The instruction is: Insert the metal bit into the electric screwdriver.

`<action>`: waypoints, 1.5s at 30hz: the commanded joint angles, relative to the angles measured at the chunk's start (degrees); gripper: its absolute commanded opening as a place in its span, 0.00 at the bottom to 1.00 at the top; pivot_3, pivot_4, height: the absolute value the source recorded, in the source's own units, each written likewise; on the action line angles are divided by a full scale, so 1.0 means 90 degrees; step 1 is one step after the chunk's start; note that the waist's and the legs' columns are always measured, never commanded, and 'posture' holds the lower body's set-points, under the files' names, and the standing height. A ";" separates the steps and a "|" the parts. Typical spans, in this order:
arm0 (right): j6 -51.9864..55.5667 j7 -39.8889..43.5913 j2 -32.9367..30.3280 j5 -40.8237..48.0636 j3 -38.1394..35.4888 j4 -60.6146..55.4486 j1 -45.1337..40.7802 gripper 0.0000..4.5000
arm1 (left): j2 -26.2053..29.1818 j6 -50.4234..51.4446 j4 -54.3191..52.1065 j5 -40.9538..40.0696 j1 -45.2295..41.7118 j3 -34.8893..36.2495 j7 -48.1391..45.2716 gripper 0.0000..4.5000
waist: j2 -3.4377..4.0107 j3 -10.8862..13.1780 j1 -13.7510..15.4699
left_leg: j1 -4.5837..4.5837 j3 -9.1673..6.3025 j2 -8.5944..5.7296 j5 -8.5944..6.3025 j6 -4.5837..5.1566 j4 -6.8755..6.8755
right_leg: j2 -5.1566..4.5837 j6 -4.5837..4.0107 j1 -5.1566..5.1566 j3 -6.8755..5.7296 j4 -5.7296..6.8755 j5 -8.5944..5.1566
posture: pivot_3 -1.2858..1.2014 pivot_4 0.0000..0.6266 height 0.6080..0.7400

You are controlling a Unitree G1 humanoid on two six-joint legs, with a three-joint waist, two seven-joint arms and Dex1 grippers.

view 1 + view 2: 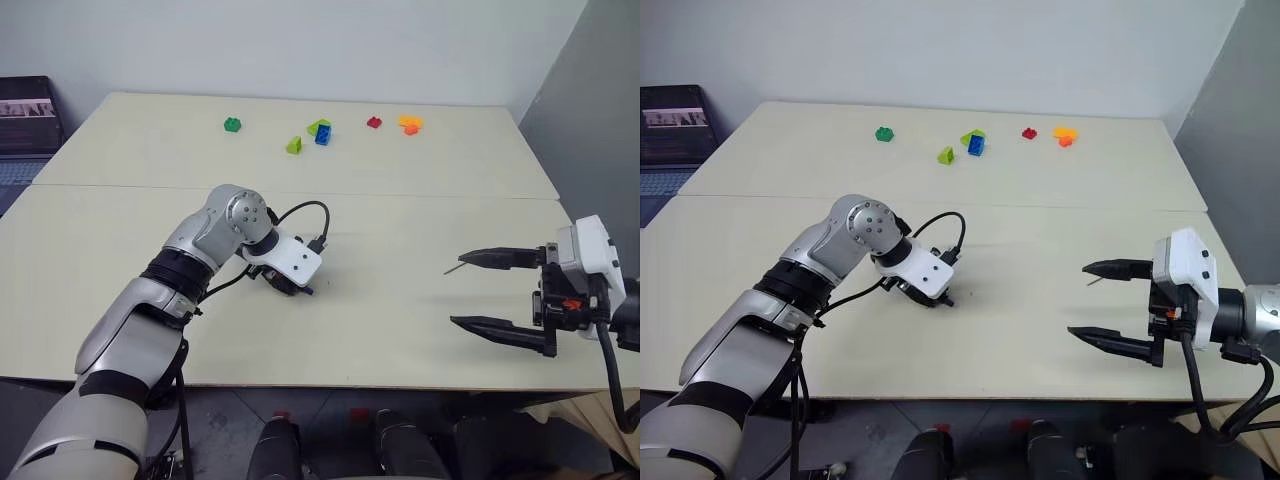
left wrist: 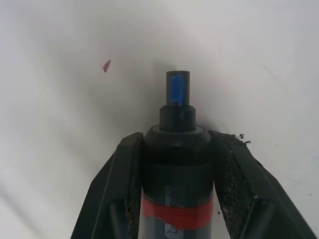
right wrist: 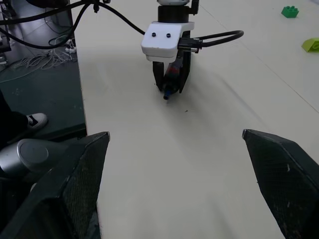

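Right end effector [image 1: 480, 292] wide open, empty; left end effector [image 1: 932, 296] clamped round electric screwdriver [image 2: 177, 164], label unreadable.

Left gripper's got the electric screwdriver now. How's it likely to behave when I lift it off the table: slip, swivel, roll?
The electric screwdriver looks rigid; it should lift as one stiff piece. Its body seems smooth and round, so it may slip or swivel between the left gripper's fingers, though these clamp both sides. If released on the table, it would probably roll.

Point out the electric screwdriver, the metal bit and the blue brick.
electric screwdriver [image 2: 177, 164]: left wrist view, dark body.
metal bit [image 1: 455, 267]: left eye view, free end.
blue brick [image 1: 323, 136]: left eye view, near face.
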 commanded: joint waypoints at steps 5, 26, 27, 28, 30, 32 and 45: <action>0.0085 -0.0169 -0.0013 0.0332 -0.0247 -0.0094 -0.0137 1.00 | -0.0939 0.1882 -0.0375 -0.1522 -0.0718 0.1582 0.1093 0.36 | -0.0010 0.0006 0.0108 | -0.0013 -0.0008 -0.0002 0.0000 0.0000 0.0005 | -0.0001 0.0001 -0.0002 -0.0009 -0.0001 0.0000 | 0.52 0.24 1.00; 0.0421 -0.1221 0.0459 0.0544 0.0783 0.0176 -0.1491 1.00 | -0.2826 0.3264 -0.2789 -0.3475 0.1563 0.3772 0.5516 0.36 | -0.0007 0.0005 0.0064 | -0.0005 -0.0012 -0.0003 0.0001 -0.0001 0.0001 | 0.0000 -0.0017 0.0000 -0.0008 -0.0001 0.0016 | 0.52 0.24 1.00; 0.0438 -0.1250 0.0475 0.0529 0.0833 0.0180 -0.1525 1.00 | -0.2853 0.3196 -0.2903 -0.3457 0.1685 0.3762 0.5636 0.36 | -0.0006 0.0005 0.0071 | -0.0006 -0.0012 -0.0003 0.0001 -0.0002 0.0001 | 0.0000 -0.0018 0.0000 -0.0008 -0.0002 0.0016 | 0.52 0.24 1.00; 0.0471 -0.1294 0.0499 0.0528 0.0883 0.0188 -0.1571 1.00 | -0.2880 0.3148 -0.3007 -0.3471 0.1813 0.3758 0.5726 0.36 | -0.0006 0.0005 0.0083 | -0.0005 -0.0011 -0.0003 0.0001 -0.0001 0.0000 | -0.0001 -0.0018 0.0000 -0.0007 -0.0003 0.0016 | 0.52 0.24 1.00; 0.0507 -0.1375 0.0542 0.0507 0.0977 0.0199 -0.1639 1.00 | -0.2936 0.3124 -0.3127 -0.3466 0.2114 0.3704 0.5870 0.36 | -0.0006 0.0005 0.0114 | -0.0004 -0.0011 -0.0003 0.0001 -0.0001 0.0000 | -0.0001 -0.0019 0.0000 -0.0008 -0.0003 0.0017 | 0.52 0.24 1.00; 0.0503 -0.1395 0.0576 0.0481 0.1029 0.0203 -0.1674 1.00 | -0.2990 0.2971 -0.3157 -0.3411 0.2370 0.3618 0.5959 0.36 | -0.0005 0.0004 0.0130 | -0.0001 -0.0010 -0.0003 0.0001 -0.0001 0.0000 | -0.0001 -0.0019 0.0001 -0.0007 -0.0003 0.0017 | 0.52 0.24 1.00; 0.0494 -0.1298 0.0583 0.0397 0.1243 0.0251 -0.1846 1.00 | -0.2969 0.2590 -0.3170 -0.3363 0.3031 0.3360 0.6141 0.36 | -0.0005 0.0004 0.0159 | 0.0000 -0.0008 -0.0004 0.0001 -0.0001 0.0000 | 0.0000 -0.0014 0.0001 -0.0005 -0.0005 0.0019 | 0.52 0.24 1.00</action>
